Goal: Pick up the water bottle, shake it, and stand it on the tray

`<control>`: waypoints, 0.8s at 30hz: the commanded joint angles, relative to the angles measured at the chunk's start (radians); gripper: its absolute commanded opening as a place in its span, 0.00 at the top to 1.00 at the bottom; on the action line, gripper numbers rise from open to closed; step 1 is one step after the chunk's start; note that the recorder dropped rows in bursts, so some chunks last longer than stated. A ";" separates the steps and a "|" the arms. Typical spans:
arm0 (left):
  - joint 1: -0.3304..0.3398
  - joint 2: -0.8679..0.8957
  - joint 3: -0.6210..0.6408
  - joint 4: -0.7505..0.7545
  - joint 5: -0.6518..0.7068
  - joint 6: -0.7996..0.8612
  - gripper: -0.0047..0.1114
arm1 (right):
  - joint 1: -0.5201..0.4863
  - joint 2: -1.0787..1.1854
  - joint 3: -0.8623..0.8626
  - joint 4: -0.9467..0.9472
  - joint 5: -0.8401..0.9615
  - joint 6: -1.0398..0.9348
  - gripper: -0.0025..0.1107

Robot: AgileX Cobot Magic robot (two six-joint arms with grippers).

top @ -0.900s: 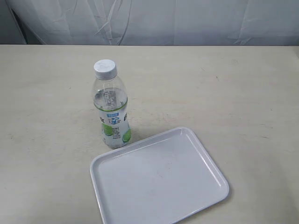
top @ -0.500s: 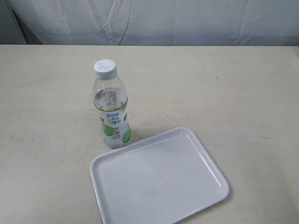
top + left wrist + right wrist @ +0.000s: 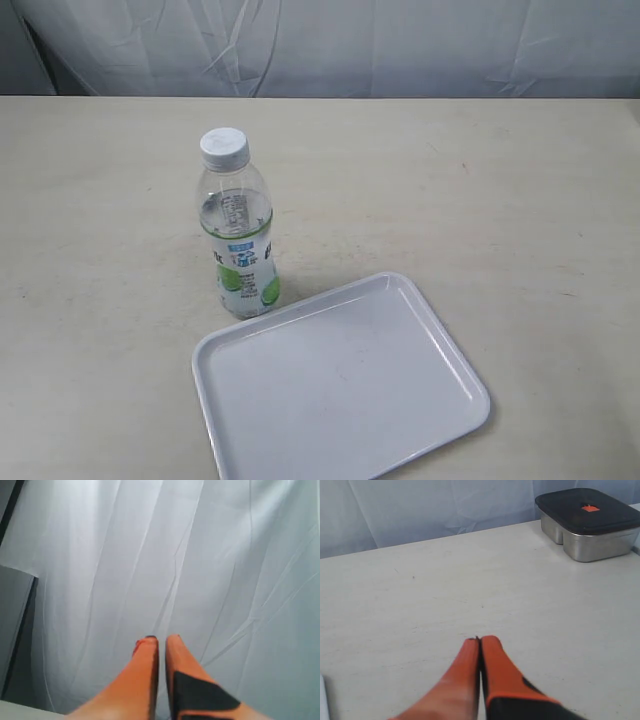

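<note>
The water bottle [image 3: 237,226] stands upright on the table in the exterior view, clear with a white cap and a white-and-green label. Its base is just beyond the far left corner of the white tray [image 3: 455,372], which lies flat and holds nothing. Neither gripper shows in the exterior view. My left gripper [image 3: 161,639] is shut, its orange fingers nearly together, holding nothing and pointing at a white curtain. My right gripper [image 3: 479,640] is shut and holds nothing, well above bare tabletop. Neither wrist view shows the bottle.
A steel box with a dark lid [image 3: 586,524] sits on the table near the curtain in the right wrist view. A white curtain [image 3: 330,45] hangs behind the table's far edge. A white sliver [image 3: 322,700] at that view's edge may be the tray.
</note>
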 commanded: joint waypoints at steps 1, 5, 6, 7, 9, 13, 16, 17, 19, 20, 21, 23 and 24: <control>-0.002 0.263 -0.165 0.311 -0.022 -0.198 0.72 | -0.005 -0.005 0.004 -0.001 -0.015 -0.001 0.95; -0.046 0.457 -0.223 0.885 -0.318 -0.625 0.48 | -0.005 -0.005 0.004 -0.001 -0.015 -0.001 0.95; -0.053 0.495 -0.232 0.992 -0.404 -0.697 0.46 | -0.005 -0.005 0.004 -0.001 -0.015 -0.001 0.95; -0.061 0.567 -0.244 1.134 -0.525 -0.767 0.43 | -0.005 -0.005 0.004 -0.001 -0.015 -0.001 0.95; -0.061 0.667 -0.247 1.189 -0.591 -0.778 0.40 | -0.005 -0.005 0.004 -0.001 -0.015 -0.001 0.95; -0.062 0.794 -0.247 1.187 -0.652 -0.794 0.37 | -0.005 -0.005 0.004 -0.001 -0.015 -0.001 0.95; -0.062 0.838 -0.247 1.211 -0.662 -0.790 0.37 | -0.005 -0.005 0.004 -0.001 -0.015 -0.001 0.95; -0.062 0.849 -0.247 1.219 -0.662 -0.788 0.37 | -0.005 -0.005 0.004 -0.001 -0.015 -0.001 0.95; -0.062 0.870 -0.247 1.226 -0.677 -0.777 0.37 | -0.005 -0.005 0.004 -0.001 -0.015 -0.001 0.95; -0.062 0.883 -0.247 1.228 -0.721 -0.715 0.36 | -0.005 -0.005 0.004 -0.001 -0.015 -0.001 0.95; -0.062 0.892 -0.247 1.228 -0.751 -0.659 0.33 | -0.005 -0.005 0.004 -0.001 -0.015 -0.001 0.95; -0.062 0.924 -0.247 1.198 -0.793 -0.573 0.14 | -0.005 -0.005 0.004 -0.001 -0.015 -0.001 0.95; -0.062 0.939 -0.247 1.193 -0.796 -0.573 0.06 | -0.005 -0.005 0.004 -0.001 -0.015 -0.001 0.95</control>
